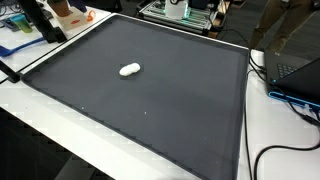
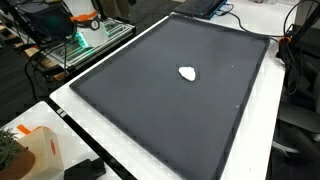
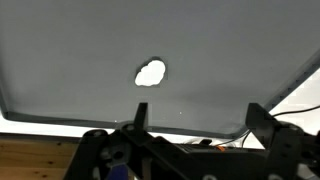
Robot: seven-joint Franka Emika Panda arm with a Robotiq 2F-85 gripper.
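A small white lumpy object (image 1: 130, 69) lies on a large dark grey mat (image 1: 150, 110); it also shows in the other exterior view (image 2: 188, 73) and in the wrist view (image 3: 151, 72). The arm's white base shows in both exterior views. In the wrist view my gripper (image 3: 198, 117) is open and empty, its two dark fingers spread wide, high above the mat. The white object lies well beyond the fingertips, toward the left finger's side.
The mat covers a white table (image 1: 60, 130). Black cables (image 1: 290, 150) and a laptop (image 1: 300, 75) lie along one side. A metal cart (image 2: 85, 40) with equipment stands beside the table. An orange and white item (image 2: 35, 150) sits at a corner.
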